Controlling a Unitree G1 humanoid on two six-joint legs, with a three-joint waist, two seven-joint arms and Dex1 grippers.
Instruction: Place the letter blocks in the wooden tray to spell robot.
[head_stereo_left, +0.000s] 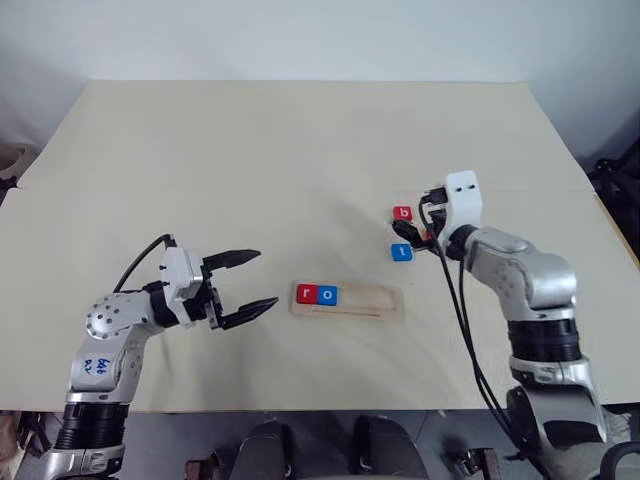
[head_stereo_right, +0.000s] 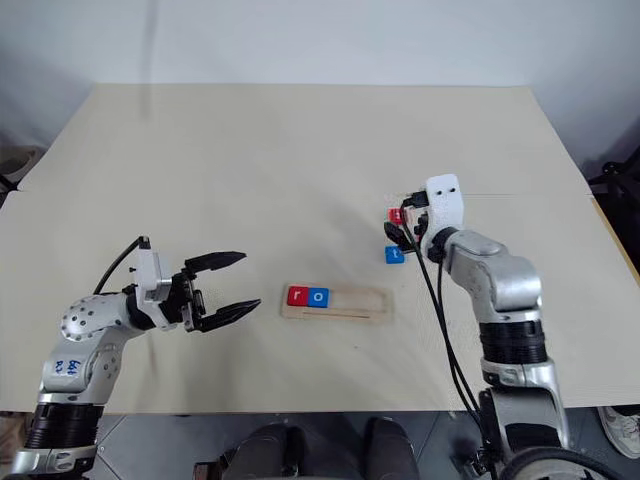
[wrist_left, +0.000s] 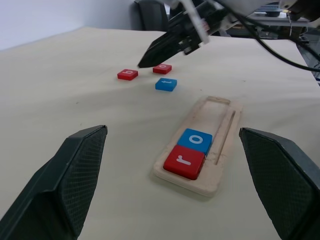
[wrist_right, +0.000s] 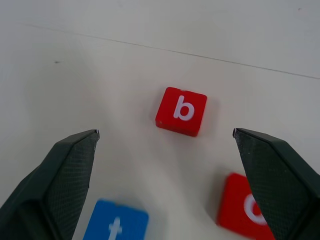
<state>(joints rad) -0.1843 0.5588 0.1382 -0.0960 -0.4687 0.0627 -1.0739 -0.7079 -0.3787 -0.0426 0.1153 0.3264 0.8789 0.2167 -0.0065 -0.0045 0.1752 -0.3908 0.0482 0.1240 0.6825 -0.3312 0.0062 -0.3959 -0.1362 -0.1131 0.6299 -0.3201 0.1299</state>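
Observation:
The wooden tray (head_stereo_left: 385, 303) lies near the table's front middle. A red r block (head_stereo_left: 306, 294) and a blue o block (head_stereo_left: 327, 295) sit side by side at its left end. Three loose letter blocks lie to the tray's far right: a red b (wrist_right: 181, 111), a blue t (wrist_right: 116, 224) and a red o (wrist_right: 245, 210). My right gripper (head_stereo_left: 413, 222) hovers open just above this group, its fingers spread to either side of the b. My left gripper (head_stereo_left: 267, 277) is open and holds nothing, level above the table left of the tray and pointing toward it.
The pale table (head_stereo_left: 250, 160) stretches wide behind and to the left of the tray. A faint seam (head_stereo_left: 540, 192) crosses the right side. Black cables (head_stereo_left: 465, 340) hang from my right arm near the front edge. Dark equipment (wrist_left: 150, 15) stands beyond the table.

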